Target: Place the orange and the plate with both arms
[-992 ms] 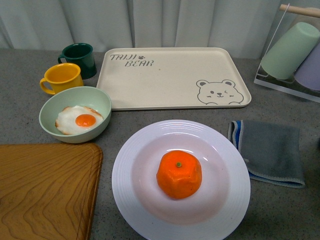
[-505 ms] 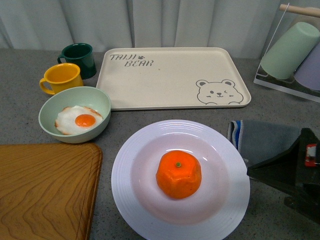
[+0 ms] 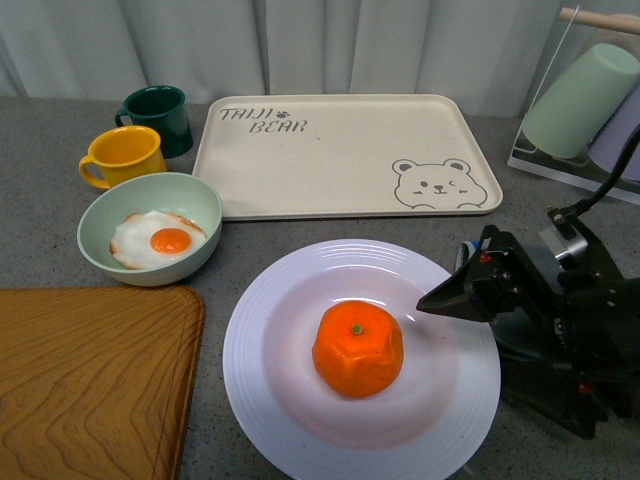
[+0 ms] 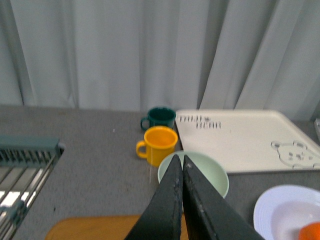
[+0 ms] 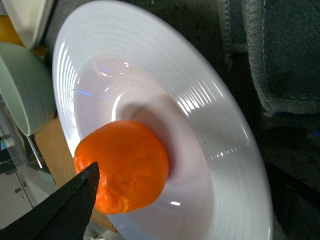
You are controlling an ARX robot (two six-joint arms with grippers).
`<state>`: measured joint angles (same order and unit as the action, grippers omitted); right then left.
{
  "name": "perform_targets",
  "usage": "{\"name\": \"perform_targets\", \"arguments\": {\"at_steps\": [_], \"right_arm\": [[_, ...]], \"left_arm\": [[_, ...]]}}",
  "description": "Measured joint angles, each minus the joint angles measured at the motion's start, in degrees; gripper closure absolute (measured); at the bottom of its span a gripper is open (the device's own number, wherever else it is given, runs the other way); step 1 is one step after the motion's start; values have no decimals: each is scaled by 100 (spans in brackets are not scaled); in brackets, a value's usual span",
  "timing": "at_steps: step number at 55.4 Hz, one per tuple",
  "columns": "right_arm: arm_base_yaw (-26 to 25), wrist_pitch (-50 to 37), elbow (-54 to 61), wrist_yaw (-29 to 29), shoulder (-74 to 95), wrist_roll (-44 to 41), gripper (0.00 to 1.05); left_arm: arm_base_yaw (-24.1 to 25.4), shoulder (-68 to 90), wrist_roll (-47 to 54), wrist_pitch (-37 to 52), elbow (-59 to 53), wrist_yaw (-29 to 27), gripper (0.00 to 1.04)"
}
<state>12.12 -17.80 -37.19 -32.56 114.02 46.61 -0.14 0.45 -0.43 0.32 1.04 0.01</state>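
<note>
While the orange [image 3: 358, 350] is sitting in the white plate [image 3: 272, 400], the right hand [image 3: 462, 322] is hovering just beside it, spread wide.
Left hand [image 4: 179, 159] is hanging pinched shut, empty; straddling the plate's right rim before closing is looking wisest.

A grey speckled table [image 3: 45, 130] fills the scene, backed by pale curtains. Nearest the viewer, a large white plate [image 3: 250, 335] with a ridged rim sits directly on it. Beyond the plate lies a beige rectangular tray [image 3: 340, 150] printed with a bear face. To the left of the plate stands a pale green bowl [image 3: 150, 272], with a yellow mug [image 3: 122, 155] just behind it and a dark green mug [image 3: 160, 118] behind that. A wooden board [image 3: 90, 380] covers the near left corner. Right of the plate lies a grey cloth [image 3: 468, 265], partly hidden. A clear rack [image 3: 550, 168] stands at the far right.
</note>
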Motion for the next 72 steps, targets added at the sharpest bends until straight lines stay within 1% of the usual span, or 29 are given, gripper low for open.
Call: {"name": "perform_targets", "arguments": {"at_steps": [1,2,3,7,9,12,18,20,23,28,30,34,38,40,45,48,55,62,72], "right_arm": [[28,90,-57,20,44,22,17],[44,133,-83,37,70,26,18],[79,280,-162,87,129,33,24],[151,570,-328,166,275,63,38],[153,660,-372,238,302,72,43],[146,879,-448,409,341,74,54],[107,1110,-479,555,358,70,71],[94,1141,-474,573,358,50,74],[66,1152,-448,479,356,-7,81],[63,1102,-376,337,278,-76,88],[44,944,-293,214,203,-101,91],[-11,529,-120,42,92,-98,95],[-42,37,66,-140,-52,-66,100],[-59,-186,164,-96,-103,-15,100],[-232,-1106,483,-195,-173,214,100],[-385,-1707,566,-455,-236,284,100],[-494,-2337,400,-852,-293,417,100],[-494,-2194,-326,-855,118,546,100],[-426,-1792,-1668,-839,975,793,100]], "left_arm": [[0,-9,0,-7,0,0,101],[0,-11,0,-9,0,-2,101],[0,-11,-2,-13,0,-2,100],[0,-13,0,-20,0,-2,86],[0,-13,0,-20,0,-2,81],[0,-17,0,-20,0,-2,70],[0,-20,0,-20,0,-2,54],[0,-20,0,-20,0,-2,50],[0,-20,0,-20,0,-2,41],[0,-20,0,-20,0,-2,29],[0,-22,0,-20,0,-2,20],[0,-22,0,-20,0,-2,6],[0,-22,11,-20,0,-2,7],[0,-22,13,-20,0,0,7],[0,-22,13,-20,0,-2,7],[0,-22,13,-20,0,-2,7],[0,-22,13,-20,0,0,7],[0,-22,13,-20,0,-2,7],[0,-22,13,-20,0,-2,7]]}}
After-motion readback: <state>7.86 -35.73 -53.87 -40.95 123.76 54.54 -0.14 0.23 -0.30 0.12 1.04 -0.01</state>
